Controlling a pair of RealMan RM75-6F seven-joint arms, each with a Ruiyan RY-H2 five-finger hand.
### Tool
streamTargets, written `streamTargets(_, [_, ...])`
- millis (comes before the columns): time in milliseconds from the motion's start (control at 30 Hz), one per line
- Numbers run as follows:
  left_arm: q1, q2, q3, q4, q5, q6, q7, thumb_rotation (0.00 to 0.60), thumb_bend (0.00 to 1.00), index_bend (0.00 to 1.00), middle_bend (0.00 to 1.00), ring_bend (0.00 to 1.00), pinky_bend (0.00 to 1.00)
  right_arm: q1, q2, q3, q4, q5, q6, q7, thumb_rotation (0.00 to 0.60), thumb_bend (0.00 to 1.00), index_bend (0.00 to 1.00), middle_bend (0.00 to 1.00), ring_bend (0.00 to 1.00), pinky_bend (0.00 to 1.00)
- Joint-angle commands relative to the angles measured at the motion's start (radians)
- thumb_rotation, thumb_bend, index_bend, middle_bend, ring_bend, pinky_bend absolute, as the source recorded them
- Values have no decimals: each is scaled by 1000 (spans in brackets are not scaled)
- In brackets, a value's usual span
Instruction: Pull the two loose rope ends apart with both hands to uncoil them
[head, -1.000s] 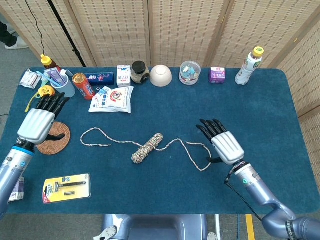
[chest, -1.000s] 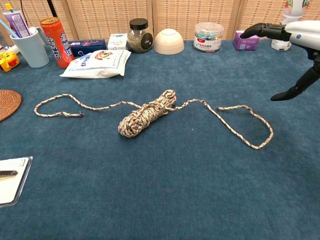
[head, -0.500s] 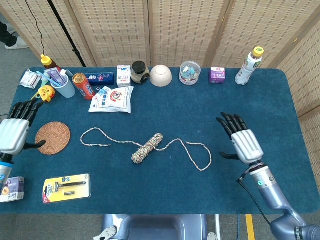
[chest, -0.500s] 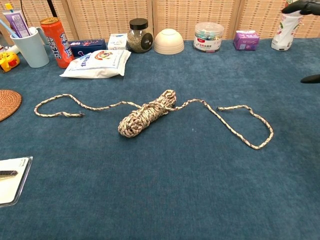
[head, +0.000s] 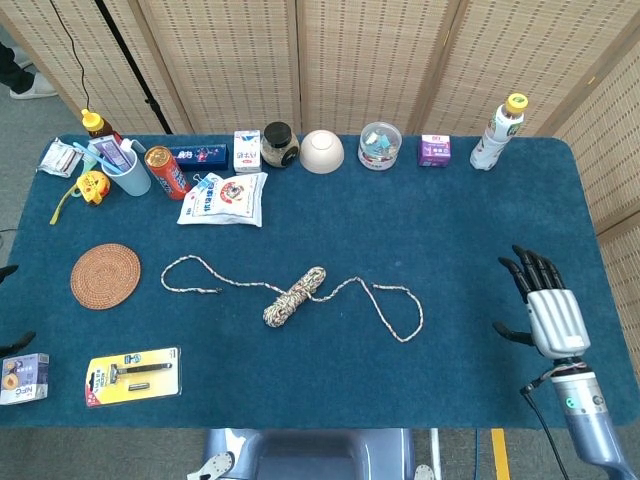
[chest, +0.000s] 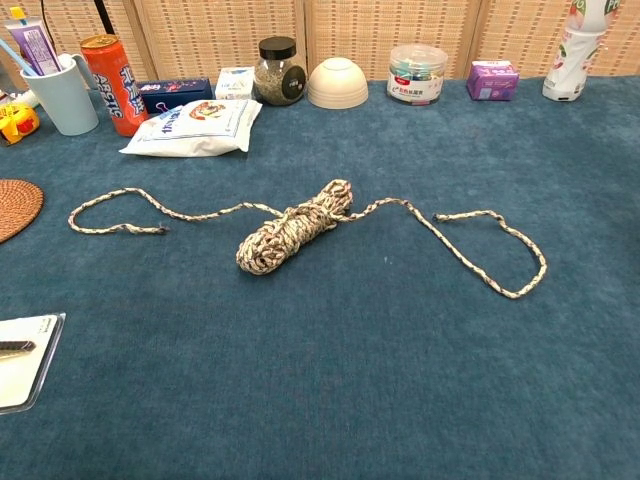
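The rope lies on the blue table with its middle wound into a coiled bundle (head: 293, 297) (chest: 293, 228). Its left loose end (head: 214, 291) (chest: 158, 230) curls back out of a loop toward the coaster side. The right loose end (head: 377, 286) (chest: 441, 216) also doubles back from a long loop. My right hand (head: 548, 305) hovers near the table's right edge with fingers spread, well clear of the rope and holding nothing. Of my left hand (head: 8, 342) only dark fingertips show at the left frame edge, set apart. Neither hand appears in the chest view.
A woven coaster (head: 105, 276) and a razor pack (head: 132, 375) lie at the left. Along the back stand a cup (head: 122, 170), a can (head: 166, 171), a snack bag (head: 224, 198), a jar (head: 279, 145), a bowl (head: 321, 151), a tub (head: 380, 145) and a bottle (head: 498, 132).
Both hands have drawn outward from the rope: the right toward the right edge and out of the chest view, the left almost out of the head view. The rope has not moved.
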Motion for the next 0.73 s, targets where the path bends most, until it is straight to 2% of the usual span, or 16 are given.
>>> streamTargets(33, [40, -2, 31, 19, 23, 18, -29, 600, 95, 176, 46, 0, 0, -37, 12, -17, -21, 8, 25, -15, 600, 91, 130, 53, 68, 86])
streamTargets(300, [118, -1, 66, 38, 52, 58, -80, 600, 95, 174, 45, 0, 0, -138, 25, -52, -52, 12, 105, -40, 600, 92, 129, 54, 66, 84])
streamTargets(733, [126, 17, 50, 27, 99, 53, -99, 600, 96, 174, 45, 0, 0, -187, 30, -42, -48, -21, 143, -19, 600, 91, 120, 54, 66, 82])
